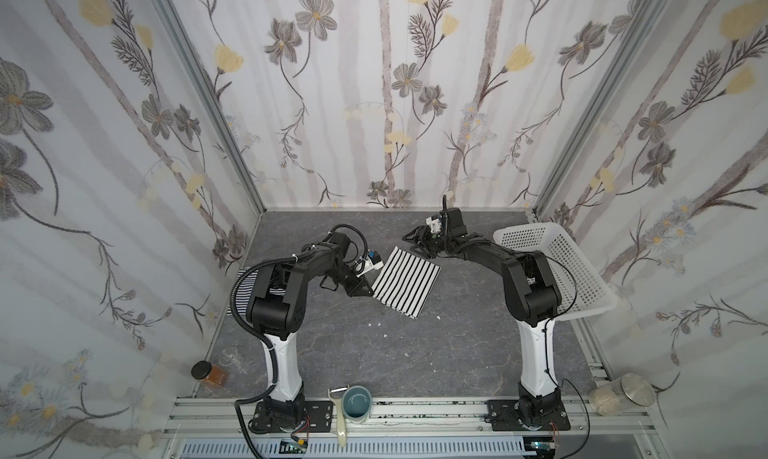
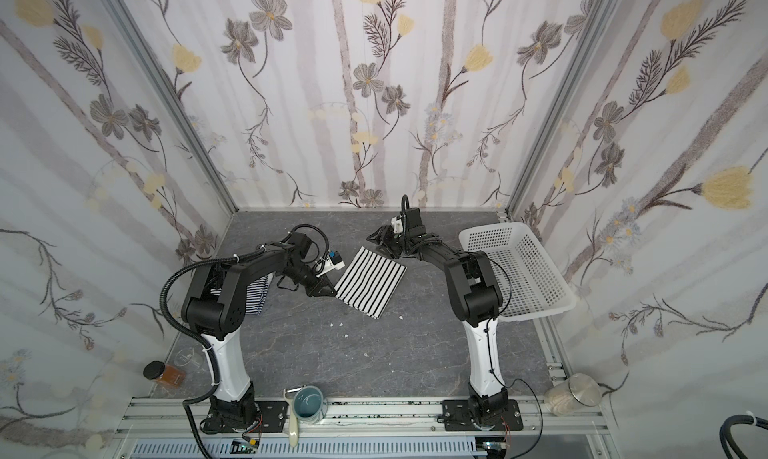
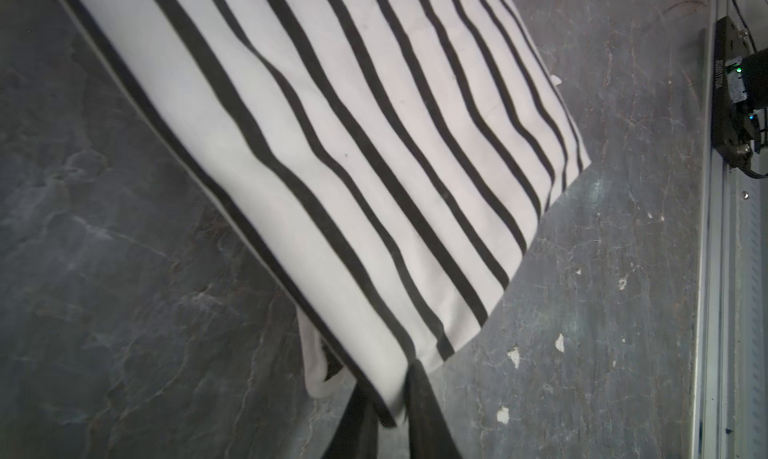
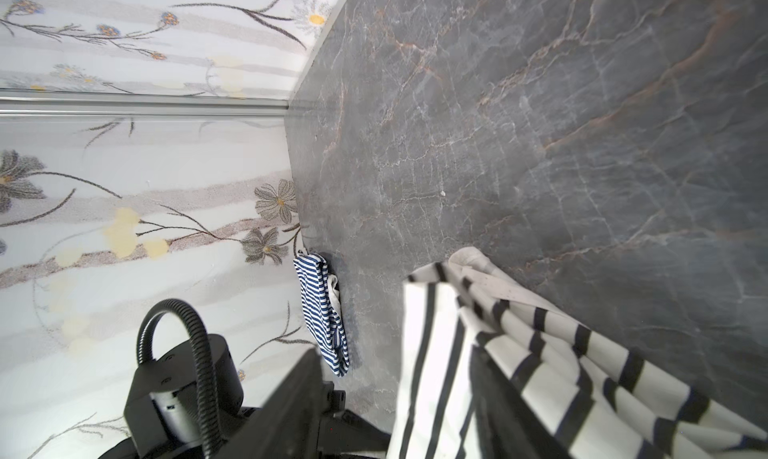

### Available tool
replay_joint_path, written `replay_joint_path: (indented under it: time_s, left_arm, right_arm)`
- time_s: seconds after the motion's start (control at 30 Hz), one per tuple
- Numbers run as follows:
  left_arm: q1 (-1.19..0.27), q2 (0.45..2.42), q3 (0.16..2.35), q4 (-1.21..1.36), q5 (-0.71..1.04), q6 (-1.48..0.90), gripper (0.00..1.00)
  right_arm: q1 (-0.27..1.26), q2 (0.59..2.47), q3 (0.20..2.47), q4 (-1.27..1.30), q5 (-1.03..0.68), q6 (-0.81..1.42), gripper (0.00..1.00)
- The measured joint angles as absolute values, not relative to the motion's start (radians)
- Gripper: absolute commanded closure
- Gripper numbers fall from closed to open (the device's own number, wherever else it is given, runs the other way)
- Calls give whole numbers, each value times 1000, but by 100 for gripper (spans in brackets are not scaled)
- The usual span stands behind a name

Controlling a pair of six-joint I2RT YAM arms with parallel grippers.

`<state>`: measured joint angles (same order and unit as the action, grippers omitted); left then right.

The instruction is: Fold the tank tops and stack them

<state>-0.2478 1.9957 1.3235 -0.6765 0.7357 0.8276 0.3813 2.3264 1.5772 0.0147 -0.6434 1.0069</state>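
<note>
The white tank top with wide black stripes lies folded into a rectangle mid-table. My left gripper is at its near-left corner. That corner sits raised off the table between the two fingers, which stand only a narrow gap apart. My right gripper is at the far corner, open wide, with loose cloth draped against one finger. The navy-and-white tank top lies folded by the left wall, partly hidden under the left arm.
A white perforated basket is tilted against the right wall. At the front rail stand a blue mug and a peeler. An amber jar sits front left and a glass jar front right.
</note>
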Motion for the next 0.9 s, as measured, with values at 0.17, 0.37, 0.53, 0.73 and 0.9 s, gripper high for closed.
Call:
replay_joint_path:
  time_s: [0.17, 0.37, 0.53, 0.73, 0.9]
  left_arm:
    - [-199, 2017, 1375, -672, 719, 767, 73]
    - [-180, 1991, 1402, -616, 610, 611, 76]
    - [-248, 1852, 1352, -590, 612, 544, 77]
    - [-398, 1860, 1308, -574, 617, 543, 79]
    - [-417, 1969, 1340, -565, 551, 520, 80]
  right_arm:
    - [395, 2256, 1559, -3, -612, 950, 19]
    - [429, 2181, 1506, -89, -532, 811, 1]
    - [425, 2164, 1406, -154, -463, 744, 1]
    - [428, 2182, 1393, -159, -446, 701, 1]
    - [424, 2220, 1388, -141, -445, 699, 1]
